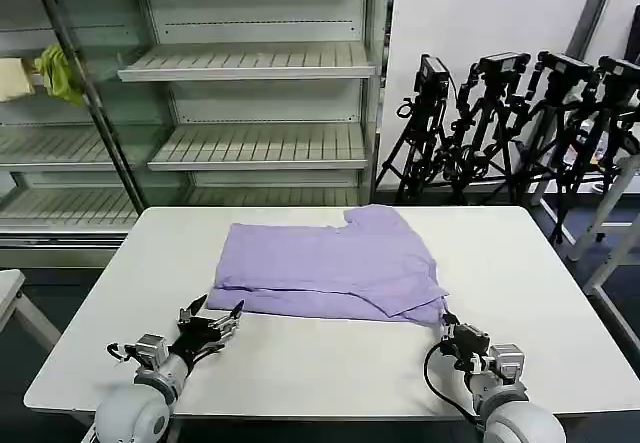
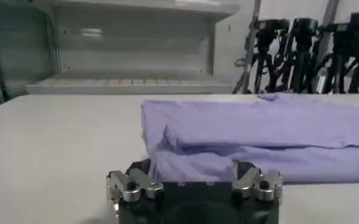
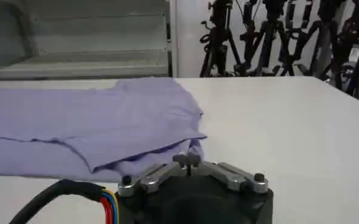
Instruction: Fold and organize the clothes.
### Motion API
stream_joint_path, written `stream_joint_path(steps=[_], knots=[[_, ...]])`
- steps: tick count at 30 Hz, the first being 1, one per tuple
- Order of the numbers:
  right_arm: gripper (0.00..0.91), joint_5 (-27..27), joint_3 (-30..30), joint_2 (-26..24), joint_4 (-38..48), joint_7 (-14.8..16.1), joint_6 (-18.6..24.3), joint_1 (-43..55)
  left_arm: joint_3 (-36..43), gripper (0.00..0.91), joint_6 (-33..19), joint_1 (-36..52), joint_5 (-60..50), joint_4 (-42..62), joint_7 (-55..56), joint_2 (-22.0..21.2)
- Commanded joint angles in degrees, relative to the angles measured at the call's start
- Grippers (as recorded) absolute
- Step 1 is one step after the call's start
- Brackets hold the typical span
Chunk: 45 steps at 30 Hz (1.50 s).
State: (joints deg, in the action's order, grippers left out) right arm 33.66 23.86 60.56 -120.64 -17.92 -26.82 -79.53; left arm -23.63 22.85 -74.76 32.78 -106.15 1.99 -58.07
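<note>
White surface carries the folded lavender T-shirt at its middle. Left claw sits spread open just before the shirt's near-left corner; right claw, fingers pressed together, meets the near-right corner.

T-shirt lies mid-table; shelves behind, tripods behind on the right

Folded lavender T-shirt beyond open left gripper

White table, empty shelving behind, black tripods right
</note>
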Motion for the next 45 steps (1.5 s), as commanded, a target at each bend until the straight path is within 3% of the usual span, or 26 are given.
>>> stream_joint_path(steps=[1, 5, 10, 15, 18, 22, 37, 45], knots=[[0.01, 0.07, -0.16, 0.06, 0.4, 0.06, 0.1, 0.15, -0.54, 0.907, 5.94, -0.19, 1.88, 2.26, 0.68, 2.47], [0.01, 0.21, -0.64, 0.1, 1.04, 0.18, 0.19, 0.72, -0.9, 0.796, 6.2, 0.15, 2.43, 1.38, 0.98, 2.79], [0.0, 0.4, -1.15, 0.03, 0.95, 0.17, 0.0, 1.14, -1.2, 0.736, 6.28, 0.61, 2.56, -0.15, 1.22, 2.77], [0.0, 0.53, -1.41, -0.46, 0.83, 0.27, -0.07, 0.82, -0.98, 0.474, 6.38, 0.52, 2.74, -0.88, 1.36, 2.67], [0.0, 0.64, -1.46, -0.7, 1.04, 0.33, -0.05, 0.82, -0.69, 0.181, 6.29, 0.53, 2.65, -0.82, 1.36, 2.42], [0.0, 0.73, -1.45, -0.91, 1.26, 0.44, 0.01, 0.82, -0.47, 0.03, 5.98, 0.69, 2.39, -0.58, 1.31, 1.98], [0.0, 0.9, -1.78, -1.57, 0.64, 0.46, -0.29, 0.31, -0.84, 0.0, 5.2, -0.27, 2.08, -1.75, 1.13, 2.07], [0.0, 1.85, -1.46, -4.98, -1.84, 0.01, -0.93, -3.63, -1.27, 0.01, 5.32, -3.54, 1.96, -4.11, 1.25, 3.01]])
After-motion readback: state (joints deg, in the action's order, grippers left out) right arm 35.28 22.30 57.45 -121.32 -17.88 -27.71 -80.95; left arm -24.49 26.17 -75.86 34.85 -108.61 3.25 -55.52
